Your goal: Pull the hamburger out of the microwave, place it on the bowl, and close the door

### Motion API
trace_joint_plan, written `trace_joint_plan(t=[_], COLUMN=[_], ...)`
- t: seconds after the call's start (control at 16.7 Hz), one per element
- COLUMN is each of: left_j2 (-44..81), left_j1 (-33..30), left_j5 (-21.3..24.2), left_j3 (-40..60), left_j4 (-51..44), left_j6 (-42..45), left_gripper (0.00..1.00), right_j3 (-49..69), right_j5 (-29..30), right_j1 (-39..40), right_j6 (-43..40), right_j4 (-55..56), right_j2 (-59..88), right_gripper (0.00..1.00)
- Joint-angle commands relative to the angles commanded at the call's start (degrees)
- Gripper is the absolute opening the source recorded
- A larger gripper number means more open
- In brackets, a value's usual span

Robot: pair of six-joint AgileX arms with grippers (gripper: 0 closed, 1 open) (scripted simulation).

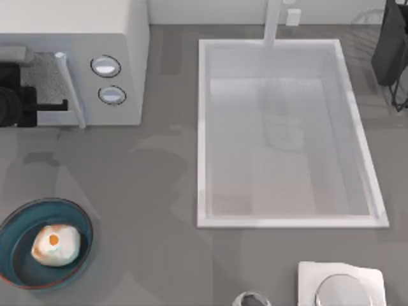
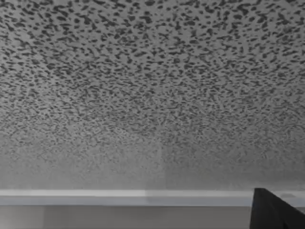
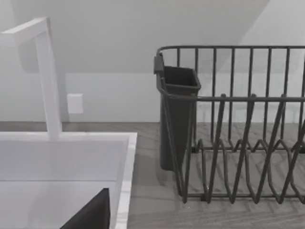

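Now the hamburger [image 1: 56, 244] lies inside the bowl [image 1: 16, 226] at the desk's [image 1: 146, 191] front left. The left hand [image 1: 54, 106] is pressed at the door [image 1: 48, 73] of the microwave [image 1: 76, 32], next to the bar handle [image 1: 70, 89]; finger spread: cannot tell. Left wrist view: speckled door panel [image 2: 152, 86] close up. Right arm [image 1: 392, 44] parked far right, beside the sink [image 1: 287, 134] and the dish rack [image 3: 248, 129].
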Motion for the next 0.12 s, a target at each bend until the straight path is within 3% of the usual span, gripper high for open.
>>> trace_joint_plan(t=[0.12], left_j2=[0.71], left_j1=[-0.05], left_j5=[-0.03], left_j3=[0.72], left_j4=[-0.07], left_j6=[-0.03], left_gripper=[0.0], right_j3=[0.0], right_j5=[0.0], right_j1=[0.0], right_j6=[0.0], right_j4=[0.0], right_j2=[0.0], right_gripper=[1.0])
